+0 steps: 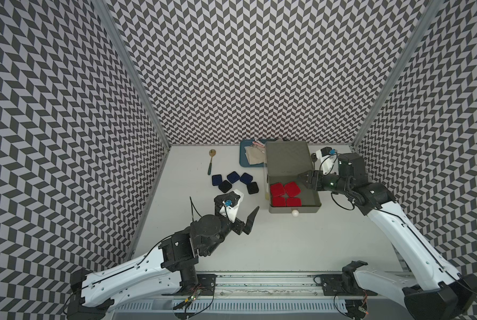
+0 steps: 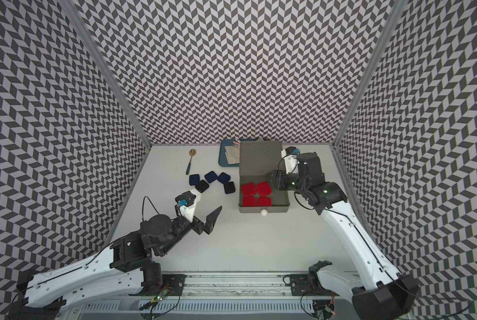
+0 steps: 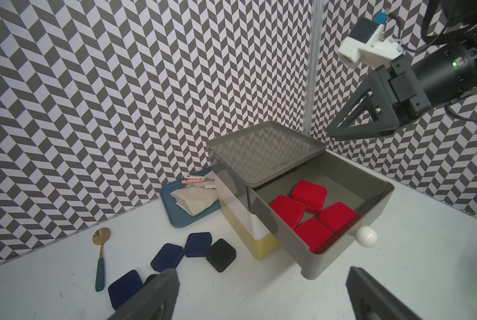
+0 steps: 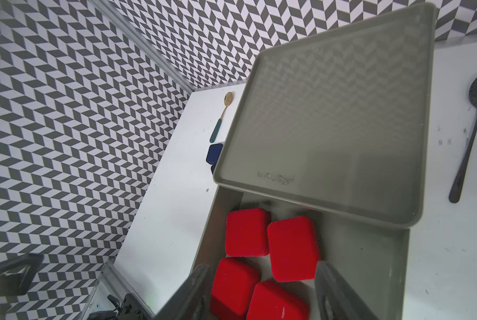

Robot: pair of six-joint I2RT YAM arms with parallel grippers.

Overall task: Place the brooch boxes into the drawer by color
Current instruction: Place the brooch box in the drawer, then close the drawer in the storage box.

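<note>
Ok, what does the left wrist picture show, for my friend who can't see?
An open grey drawer holds four red boxes, with the right gripper above it. Navy boxes and a black box lie on the table beside it, near a spoon and a blue tray.

Both arms alike. Long glossy white plastic link shells (image 1: 126,273), each with a thin black seam line and small round holes. Matte black cylindrical joint housings (image 1: 208,225). Left gripper (image 3: 262,270) and right gripper (image 3: 335,133): black wedge-shaped finger plates. The right one's triangular cut-out frame shows two silver screw heads (image 3: 378,110). White printed camera brackets (image 3: 367,51) carry a black module with a blue connector. Thin black cables (image 1: 191,207) loop at the wrists. Green indicator light (image 3: 454,64) on the right wrist.
</note>
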